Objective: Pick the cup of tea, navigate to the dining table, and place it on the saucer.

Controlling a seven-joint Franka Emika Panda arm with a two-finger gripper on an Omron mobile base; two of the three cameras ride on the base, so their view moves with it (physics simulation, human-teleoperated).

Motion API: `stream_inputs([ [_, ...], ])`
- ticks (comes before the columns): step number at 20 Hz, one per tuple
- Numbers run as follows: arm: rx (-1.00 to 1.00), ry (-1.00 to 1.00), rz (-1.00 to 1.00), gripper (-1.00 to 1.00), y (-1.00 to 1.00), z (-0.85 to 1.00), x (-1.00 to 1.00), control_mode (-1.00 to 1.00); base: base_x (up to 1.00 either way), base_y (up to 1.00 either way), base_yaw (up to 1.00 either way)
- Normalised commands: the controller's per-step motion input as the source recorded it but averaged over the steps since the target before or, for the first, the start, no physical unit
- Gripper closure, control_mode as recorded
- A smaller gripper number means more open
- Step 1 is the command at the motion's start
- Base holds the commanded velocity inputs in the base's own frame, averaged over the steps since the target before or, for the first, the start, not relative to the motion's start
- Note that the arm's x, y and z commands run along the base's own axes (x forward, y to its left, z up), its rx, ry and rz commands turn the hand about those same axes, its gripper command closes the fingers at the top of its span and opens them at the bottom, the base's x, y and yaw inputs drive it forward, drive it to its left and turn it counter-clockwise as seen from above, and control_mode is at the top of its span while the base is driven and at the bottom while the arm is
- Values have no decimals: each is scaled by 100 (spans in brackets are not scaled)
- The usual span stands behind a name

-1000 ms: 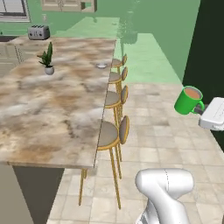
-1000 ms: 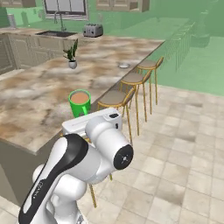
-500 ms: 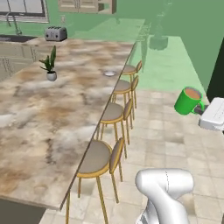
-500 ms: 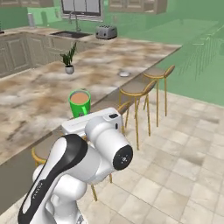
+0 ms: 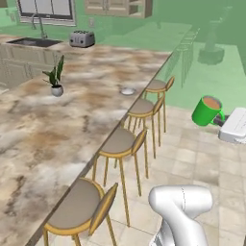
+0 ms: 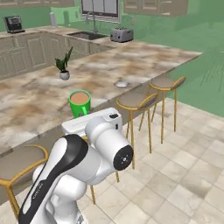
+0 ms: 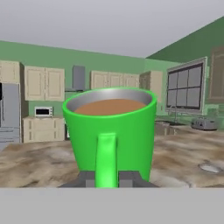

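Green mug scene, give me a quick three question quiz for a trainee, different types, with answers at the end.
1. True or false: the mug already sits on the saucer.
2. Multiple choice: the tool grips the mug by its A) rim, B) handle, C) base.
3. Fill in: near the saucer, farther in on the table, stands a small potted ____.

Key
1. False. The mug is held in the air over the floor, beside the stools; the saucer lies bare near the table's edge.
2. B. In the hand view the fingers close on either side of the handle.
3. Plant.
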Motion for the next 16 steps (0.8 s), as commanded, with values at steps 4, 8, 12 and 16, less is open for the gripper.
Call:
stream_inputs([
  [4,0,0,0,100,0,0,0,100,64,-83,34],
  [8,0,0,0,100,0,0,0,100,64,-83,34],
  [12,0,0,0,100,0,0,0,100,64,-79,36],
  [16,0,0,0,100,0,0,0,100,57,-80,37],
])
